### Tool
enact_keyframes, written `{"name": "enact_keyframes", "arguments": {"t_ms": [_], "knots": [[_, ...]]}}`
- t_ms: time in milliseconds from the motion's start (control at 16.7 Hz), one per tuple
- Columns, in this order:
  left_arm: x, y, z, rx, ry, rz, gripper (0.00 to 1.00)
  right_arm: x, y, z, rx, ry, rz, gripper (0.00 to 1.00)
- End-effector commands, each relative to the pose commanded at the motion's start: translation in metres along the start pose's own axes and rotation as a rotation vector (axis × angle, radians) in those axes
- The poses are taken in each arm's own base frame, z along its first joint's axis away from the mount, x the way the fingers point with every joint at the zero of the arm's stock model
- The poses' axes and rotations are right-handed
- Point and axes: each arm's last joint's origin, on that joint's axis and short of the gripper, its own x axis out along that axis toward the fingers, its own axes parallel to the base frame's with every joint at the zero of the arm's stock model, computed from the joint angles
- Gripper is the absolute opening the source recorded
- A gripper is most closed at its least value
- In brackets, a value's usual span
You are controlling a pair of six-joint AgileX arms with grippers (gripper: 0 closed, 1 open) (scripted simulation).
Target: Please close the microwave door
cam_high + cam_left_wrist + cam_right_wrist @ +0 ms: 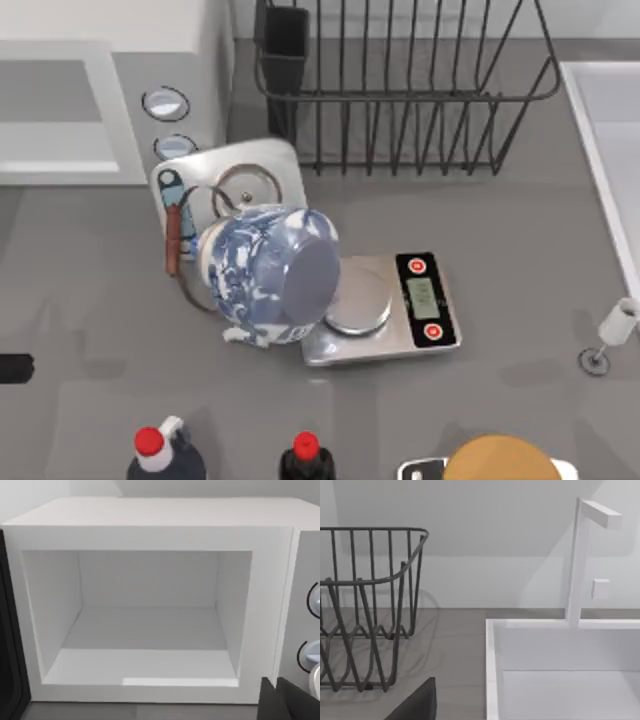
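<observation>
On a grey table (pixel 90 300), a boxy white microwave (pixel 150 525) at the far left shows its smooth cavity; a dark edge beside it may be the door, unconfirmed. Both grippers look empty.

Grey table (pixel 520 250) carries: white microwave (pixel 110 100) top-left, wire rack (pixel 400 90) behind, kitchen scale (pixel 400 305) mid, w/ blue-white jar (pixel 265 275) beside, 2 red-capped bottles (pixel 165 455) front.
</observation>
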Motion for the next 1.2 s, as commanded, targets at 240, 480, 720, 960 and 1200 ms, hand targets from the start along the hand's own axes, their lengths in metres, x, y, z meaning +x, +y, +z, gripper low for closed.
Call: {"name": "enact_keyframes", "arguments": {"t_ms": [240, 480, 720, 960, 1200], "knots": [[0.000, 0.000, 0.000, 0.000, 0.000, 0.000, 0.00, 0.000, 0.000, 0.000, 0.000, 0.000, 0.000, 1.00], [0.000, 0.000, 0.000, 0.000, 0.000, 0.000, 0.00, 0.000, 0.000, 0.000, 0.000, 0.000, 0.000, 1.00], [-0.004, -0.005, 0.004, 0.000, 0.000, 0.000, 0.00, 0.000, 0.000, 0.000, 0.000, 0.000, 0.000, 1.00], [-0.010, -0.014, 0.010, 0.000, 0.000, 0.000, 0.00, 0.000, 0.000, 0.000, 0.000, 0.000, 0.000, 1.00], [-0.012, -0.015, 0.011, 0.000, 0.000, 0.000, 0.00, 0.000, 0.000, 0.000, 0.000, 0.000, 0.000, 1.00]]}}
